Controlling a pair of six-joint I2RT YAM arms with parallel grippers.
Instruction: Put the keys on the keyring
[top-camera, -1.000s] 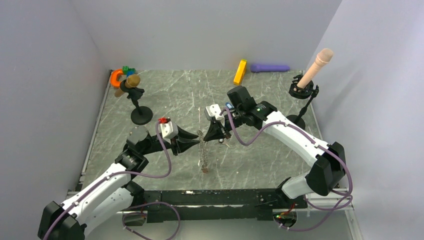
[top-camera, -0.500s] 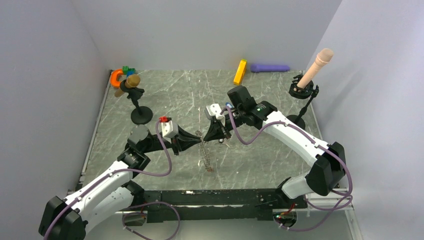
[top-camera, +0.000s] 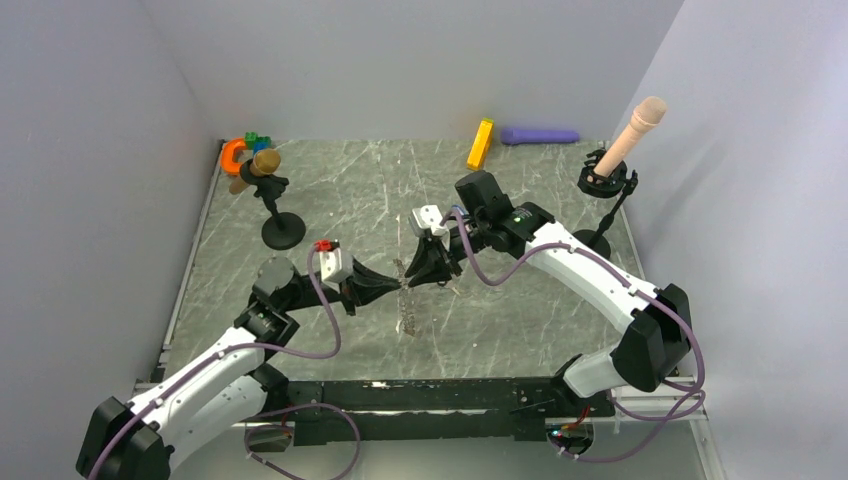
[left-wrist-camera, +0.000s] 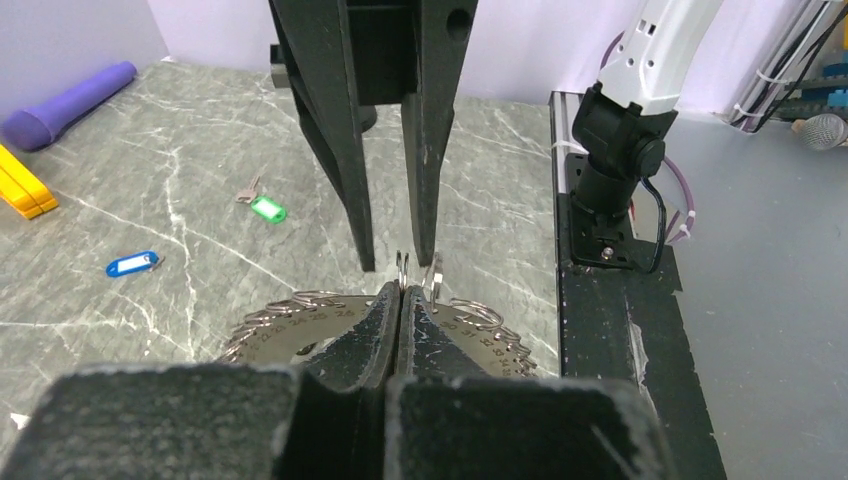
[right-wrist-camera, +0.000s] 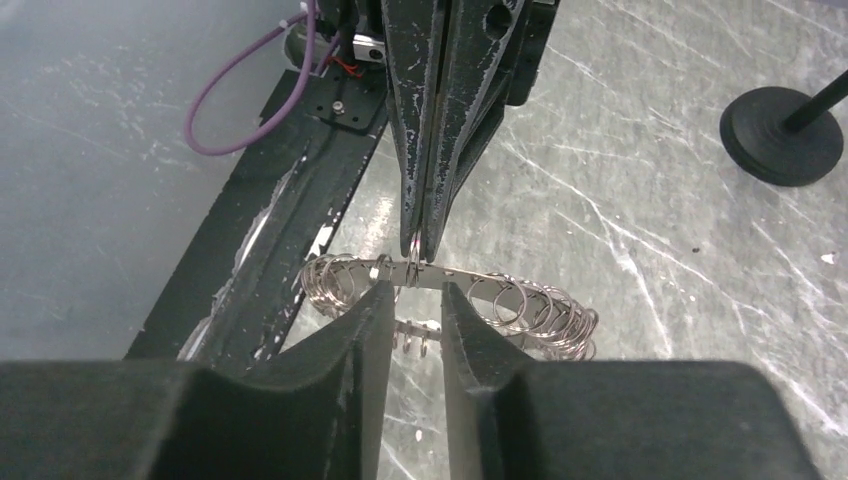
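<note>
The keyring (top-camera: 408, 312), a metal band hung with many small split rings, dangles between my two grippers at the table's middle. My left gripper (left-wrist-camera: 401, 292) is shut on one small ring at the top of the keyring (left-wrist-camera: 290, 325). My right gripper (right-wrist-camera: 415, 290) is open, with its jaws on either side of that spot just above the keyring (right-wrist-camera: 520, 300). It points mostly sideways opposite the left gripper (right-wrist-camera: 420, 248). A green key (left-wrist-camera: 265, 207) and a blue key (left-wrist-camera: 132, 264) lie on the table beyond. The red and black-rimmed keys are out of view.
A yellow block (top-camera: 481, 143) and a purple cylinder (top-camera: 540, 135) lie at the back. A black stand (top-camera: 277, 212) and an orange horseshoe piece (top-camera: 233, 155) are at the back left. A stand holding a pink microphone (top-camera: 618, 165) is at the right. A black rail (top-camera: 430, 395) runs along the near edge.
The right gripper has opened next to the left gripper's tips. The hanging keyring swung right, then back, and now hangs a little higher. The left gripper now holds it.
</note>
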